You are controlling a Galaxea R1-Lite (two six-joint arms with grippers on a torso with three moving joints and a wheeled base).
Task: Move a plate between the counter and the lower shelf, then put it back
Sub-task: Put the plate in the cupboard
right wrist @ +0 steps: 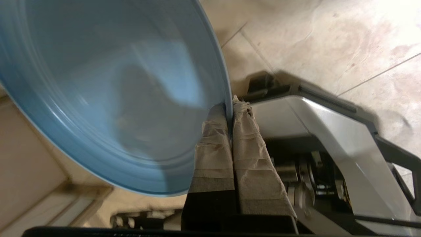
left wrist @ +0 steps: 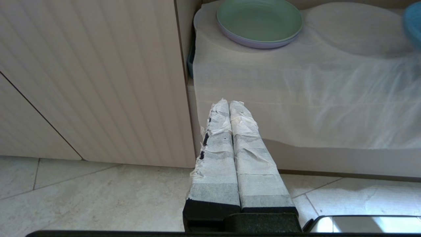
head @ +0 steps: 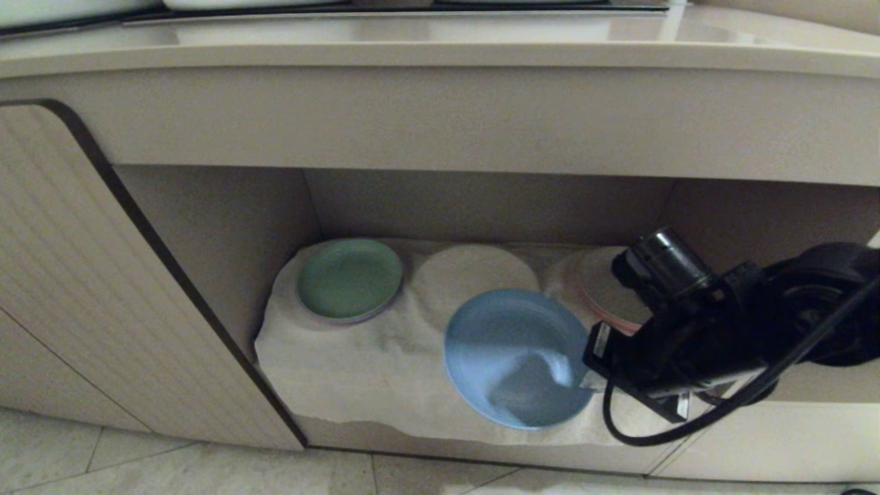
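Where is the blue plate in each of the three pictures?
Head view: the blue plate sits low and right of centre, its rim pinched by the right gripper.
Left wrist view: only a sliver at the upper right edge.
Right wrist view: it fills the left side.
Shared landmark: the white cloth, hidden in the right wrist view.

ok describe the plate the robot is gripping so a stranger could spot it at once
Look under the counter into the lower shelf lined with a white cloth. Near its front edge, right of centre, the plate is pinched at its rim by the right end effector. It alone is light blue and tilted; the green plate lies flat at back left.
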